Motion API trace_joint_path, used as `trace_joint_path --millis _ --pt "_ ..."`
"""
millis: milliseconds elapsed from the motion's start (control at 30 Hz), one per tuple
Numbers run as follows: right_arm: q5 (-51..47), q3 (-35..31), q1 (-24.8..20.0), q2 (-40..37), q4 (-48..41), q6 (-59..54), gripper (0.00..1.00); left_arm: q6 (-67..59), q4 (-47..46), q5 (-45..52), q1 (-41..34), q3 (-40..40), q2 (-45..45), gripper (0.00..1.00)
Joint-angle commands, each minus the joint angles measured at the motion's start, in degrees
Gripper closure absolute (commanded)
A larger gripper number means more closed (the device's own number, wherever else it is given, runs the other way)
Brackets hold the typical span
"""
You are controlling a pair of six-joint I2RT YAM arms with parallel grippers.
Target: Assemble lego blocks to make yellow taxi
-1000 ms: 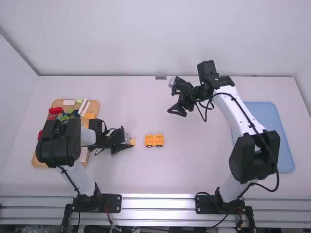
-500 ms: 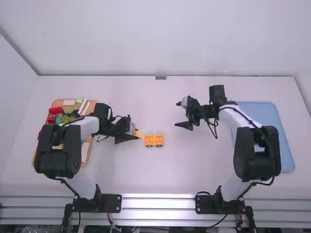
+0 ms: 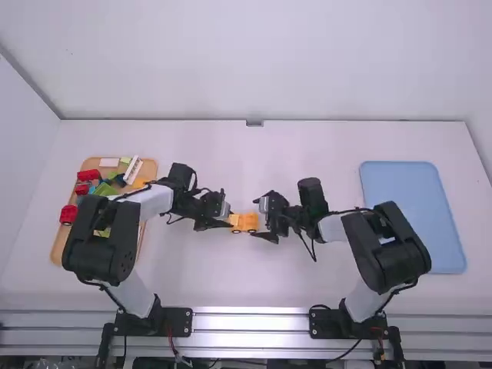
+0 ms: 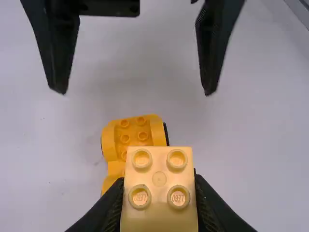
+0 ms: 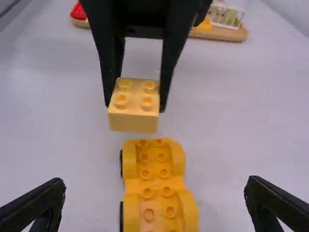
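In the high view my left gripper (image 3: pixel 223 221) is at the left end of the yellow car base (image 3: pixel 244 222), and my right gripper (image 3: pixel 264 219) is at its right end. In the left wrist view my left gripper (image 4: pixel 159 198) is shut on a light yellow block (image 4: pixel 159 180) with studs up; the orange-yellow base (image 4: pixel 116 150) lies beyond it. The right wrist view has that block (image 5: pixel 133 118) held above the far end of the base (image 5: pixel 154 186). There my right gripper (image 5: pixel 155 195) stands open, its fingers spread wide on both sides of the base, not touching it.
A wooden tray (image 3: pixel 58 250) holding red, green, white and yellow pieces sits at the left, partly under the left arm. A blue tray (image 3: pixel 415 219) lies at the right. The table (image 3: pixel 223 154) stretches behind both grippers.
My left gripper has moved right with the light yellow block, up to the base. The right arm has come down and left from farther back, bringing its gripper to the base's right end.
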State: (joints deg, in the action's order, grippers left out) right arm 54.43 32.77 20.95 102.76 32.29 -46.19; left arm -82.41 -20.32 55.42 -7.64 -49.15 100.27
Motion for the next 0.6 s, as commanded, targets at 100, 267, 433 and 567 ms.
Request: trace_joint_path --millis 100,267,433,567 --pt "-0.1 5.6 0.1 10.3 -0.1 1.3 0.01 7.1 6.8 0.9 -1.0 2.8 -0.1 0.97" --pt "8.3 9.2 -1.5 16.7 0.6 -0.3 0.01 11.4 13.1 0.9 -1.4 5.8 -0.1 0.96" --pt "10.7 11.5 -1.6 20.4 0.3 -2.1 0.01 16.2 19.6 0.6 -1.3 8.6 -0.1 0.95" --pt "10.0 12.3 -0.4 21.6 0.3 -2.1 0.00 18.9 23.6 0.4 -1.7 9.4 0.4 0.95"
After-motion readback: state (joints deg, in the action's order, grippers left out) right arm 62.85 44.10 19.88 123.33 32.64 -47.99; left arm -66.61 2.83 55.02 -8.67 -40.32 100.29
